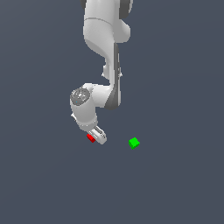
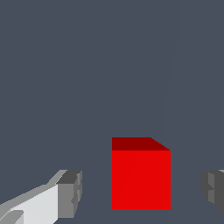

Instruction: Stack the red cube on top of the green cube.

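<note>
While jaws stand wide either side of red cube (image 2: 141,179), lower centre; rigid, light; grip flat opposite faces.

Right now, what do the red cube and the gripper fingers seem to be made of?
Red cube: flat matte colour, no texture or shine, perhaps plastic; a render leaves it open. Fingers: dull grey pads, rubber-like, on a smooth white body.

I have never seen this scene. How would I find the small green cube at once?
Start at the big white robot arm and follow it down to its gripper. The small bright green cube lies apart from it, toward the exterior view's right. The similar small red cube sits at the gripper; the green one stands alone.
</note>
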`<move>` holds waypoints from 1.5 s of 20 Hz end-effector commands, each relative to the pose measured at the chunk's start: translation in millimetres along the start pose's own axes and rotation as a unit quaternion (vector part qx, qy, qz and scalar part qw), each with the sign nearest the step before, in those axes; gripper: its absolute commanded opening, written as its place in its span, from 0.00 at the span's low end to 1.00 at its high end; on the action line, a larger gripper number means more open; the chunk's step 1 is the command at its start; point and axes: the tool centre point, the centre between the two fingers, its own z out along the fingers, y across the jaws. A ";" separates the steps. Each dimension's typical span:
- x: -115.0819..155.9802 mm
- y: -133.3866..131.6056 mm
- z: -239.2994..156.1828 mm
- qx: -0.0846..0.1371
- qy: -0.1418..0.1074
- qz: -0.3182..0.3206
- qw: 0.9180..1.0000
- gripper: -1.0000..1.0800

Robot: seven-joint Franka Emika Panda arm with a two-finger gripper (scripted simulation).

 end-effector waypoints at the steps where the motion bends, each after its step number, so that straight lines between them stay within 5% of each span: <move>1: -0.8 0.8 14.2 0.000 -0.001 0.001 1.000 0.96; 8: 0.0 0.3 29.2 0.000 -0.001 0.002 1.000 0.96; 9: 0.0 0.3 29.2 0.000 -0.001 0.002 1.000 0.00; 22: -0.2 0.4 26.3 0.000 -0.001 0.002 1.000 0.00; 30: -1.1 0.8 -8.3 0.000 -0.001 0.002 1.000 0.00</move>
